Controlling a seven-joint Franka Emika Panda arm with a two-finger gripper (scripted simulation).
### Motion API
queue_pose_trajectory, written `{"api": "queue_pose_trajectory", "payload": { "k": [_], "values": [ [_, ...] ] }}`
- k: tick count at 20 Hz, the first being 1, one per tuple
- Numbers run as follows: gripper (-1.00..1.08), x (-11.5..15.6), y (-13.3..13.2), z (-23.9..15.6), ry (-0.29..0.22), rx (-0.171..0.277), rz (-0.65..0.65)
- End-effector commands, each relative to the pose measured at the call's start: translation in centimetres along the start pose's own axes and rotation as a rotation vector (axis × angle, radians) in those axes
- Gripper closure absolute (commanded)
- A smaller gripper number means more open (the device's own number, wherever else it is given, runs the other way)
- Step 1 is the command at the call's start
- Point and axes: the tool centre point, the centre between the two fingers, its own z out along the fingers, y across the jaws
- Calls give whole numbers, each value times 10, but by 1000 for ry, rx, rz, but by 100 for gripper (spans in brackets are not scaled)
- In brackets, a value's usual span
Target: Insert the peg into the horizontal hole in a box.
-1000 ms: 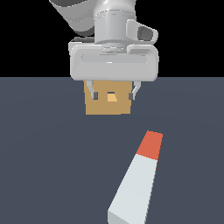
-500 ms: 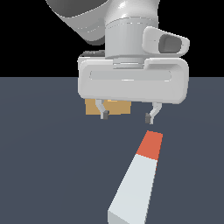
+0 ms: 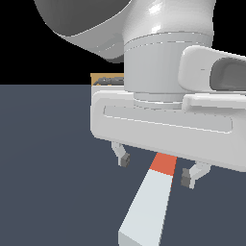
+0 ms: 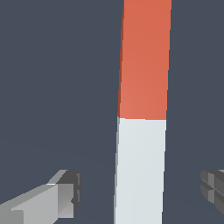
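The peg (image 3: pixel 148 204) lies flat on the dark floor, pale grey-white with an orange-red end pointing away from the camera. In the wrist view the peg (image 4: pixel 141 144) runs between the two fingers, orange part farther off. My gripper (image 3: pixel 156 169) hangs open just above the peg's orange end, one fingertip (image 3: pixel 124 160) on each side, not touching it. Only a tan sliver of the box (image 3: pixel 106 79) shows behind the robot hand; the hole is hidden.
The large white hand and arm (image 3: pixel 163 96) fill the upper part of the exterior view and block the area behind. The dark floor (image 3: pixel 48 168) stretches to the exterior view's left.
The hand has come toward the camera and lower, from in front of the box to over the peg's orange end. It now covers nearly all of the box. The peg has not moved.
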Motion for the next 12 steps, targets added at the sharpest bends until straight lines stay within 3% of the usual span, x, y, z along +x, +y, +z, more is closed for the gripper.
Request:
{"api": "queue_pose_trajectory", "payload": {
  "k": [1,12],
  "values": [
    [-92,-7,5,4,2,-2,30],
    [-92,-10,5,23,2,-1,38]
  ]
}}
